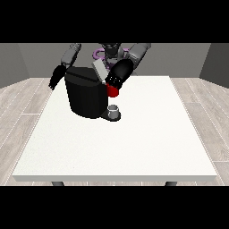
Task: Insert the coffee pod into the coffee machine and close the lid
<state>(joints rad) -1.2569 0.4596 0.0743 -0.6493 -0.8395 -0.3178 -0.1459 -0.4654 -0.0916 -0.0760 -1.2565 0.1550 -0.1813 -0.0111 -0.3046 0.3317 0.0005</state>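
Front view: hand at the view's right is hovering at the coffee machine lid, fingers unreadable, red pod showing in its grip; I'd be seating it squarely before lowering the lid.

Bare room: plank floor, grey walls

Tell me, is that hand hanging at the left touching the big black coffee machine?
Cannot tell. In the front view the hand at the view's left hangs beside the coffee machine, its edge meeting the machine's outline, but no clear contact or gap shows.
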